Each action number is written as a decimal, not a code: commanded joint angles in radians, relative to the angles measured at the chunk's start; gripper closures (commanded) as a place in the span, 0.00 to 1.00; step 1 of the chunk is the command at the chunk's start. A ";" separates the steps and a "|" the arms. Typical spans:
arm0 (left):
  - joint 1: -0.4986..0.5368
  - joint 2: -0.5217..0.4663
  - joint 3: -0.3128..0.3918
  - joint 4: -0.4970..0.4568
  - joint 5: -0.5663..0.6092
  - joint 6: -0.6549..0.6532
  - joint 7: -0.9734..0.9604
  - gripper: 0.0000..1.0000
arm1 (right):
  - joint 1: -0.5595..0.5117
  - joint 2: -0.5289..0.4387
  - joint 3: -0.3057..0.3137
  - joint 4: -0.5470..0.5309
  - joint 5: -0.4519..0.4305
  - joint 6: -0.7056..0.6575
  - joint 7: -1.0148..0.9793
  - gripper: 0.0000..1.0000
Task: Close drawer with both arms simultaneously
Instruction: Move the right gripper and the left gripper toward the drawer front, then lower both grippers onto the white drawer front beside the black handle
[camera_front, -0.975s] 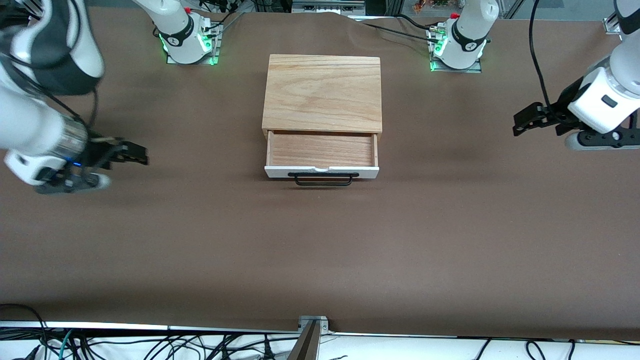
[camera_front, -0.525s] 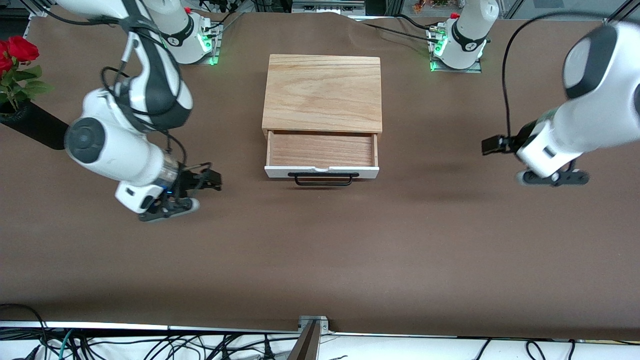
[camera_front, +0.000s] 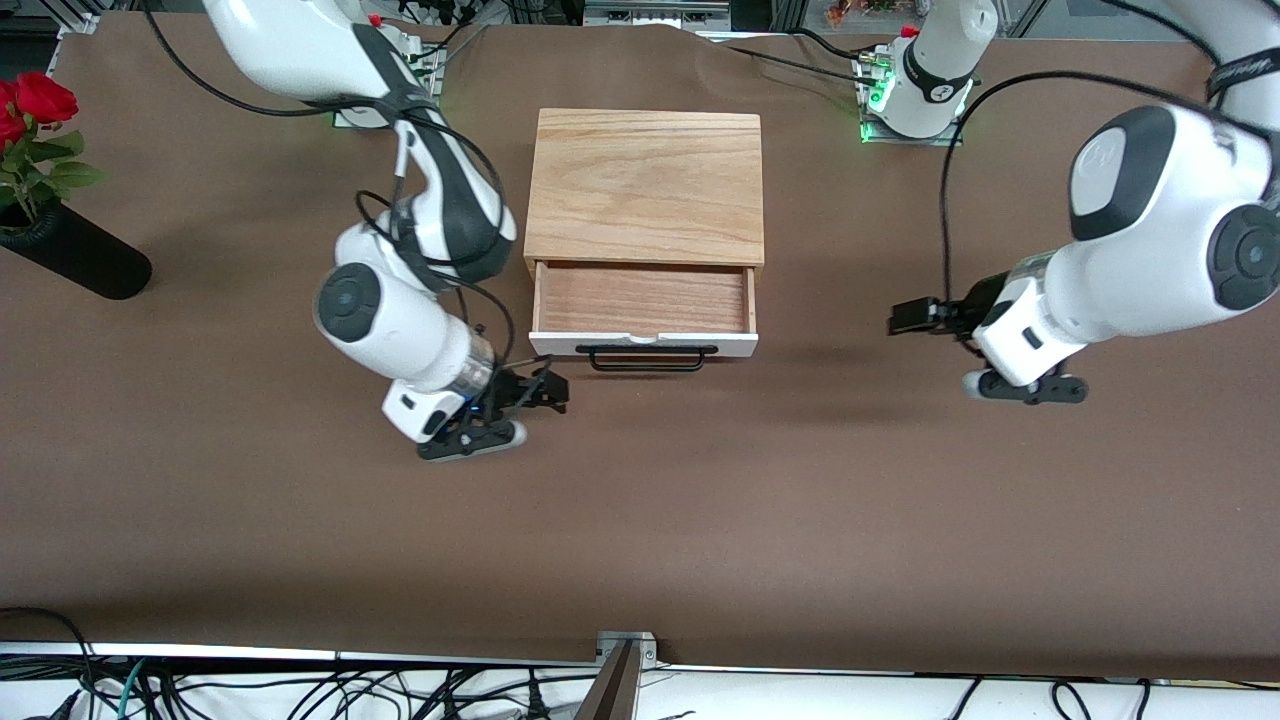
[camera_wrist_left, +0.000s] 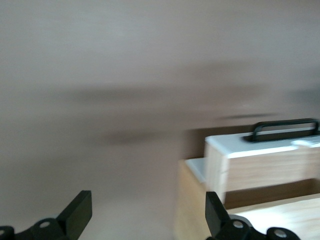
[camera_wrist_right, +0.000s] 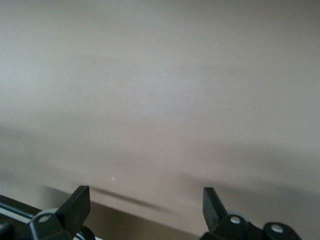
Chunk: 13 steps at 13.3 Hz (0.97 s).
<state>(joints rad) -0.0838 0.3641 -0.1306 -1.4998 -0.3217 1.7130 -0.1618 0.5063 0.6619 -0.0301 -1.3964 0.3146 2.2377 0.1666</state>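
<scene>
The drawer (camera_front: 643, 298) is pulled out of the light-wood cabinet (camera_front: 645, 185). Its white front panel (camera_front: 643, 345) and black bar handle (camera_front: 647, 358) face the front camera. My right gripper (camera_front: 548, 390) is open and empty over the cloth, close to the front panel's corner at the right arm's end. My left gripper (camera_front: 908, 318) is open and empty over the cloth, well off from the drawer toward the left arm's end. The left wrist view shows its open gripper (camera_wrist_left: 147, 217) with the handle (camera_wrist_left: 285, 129) and panel (camera_wrist_left: 260, 145) ahead. The right wrist view shows its open gripper (camera_wrist_right: 144, 207) over bare cloth.
A black vase (camera_front: 75, 258) with red roses (camera_front: 30, 100) lies at the right arm's end of the table. The brown table cloth (camera_front: 640, 520) stretches wide between the drawer and the front camera. Cables hang along the table's near edge.
Both arms have swung in from the table's ends toward the drawer. The right gripper came close to the front panel; the left gripper came nearer but is still well off. The drawer has not moved.
</scene>
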 joint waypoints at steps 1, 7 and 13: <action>-0.092 0.104 -0.003 0.013 -0.102 0.150 -0.056 0.00 | 0.031 0.031 -0.008 0.034 0.029 0.000 0.014 0.00; -0.206 0.213 -0.010 0.020 -0.109 0.232 -0.099 0.00 | 0.040 0.028 0.005 0.033 0.087 -0.146 0.011 0.00; -0.234 0.265 -0.012 0.018 -0.235 0.324 -0.093 0.00 | 0.032 0.016 0.004 0.034 0.115 -0.328 0.011 0.00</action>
<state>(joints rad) -0.3133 0.6150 -0.1471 -1.4996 -0.5178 2.0293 -0.2657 0.5422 0.6870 -0.0274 -1.3721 0.3968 1.9626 0.1752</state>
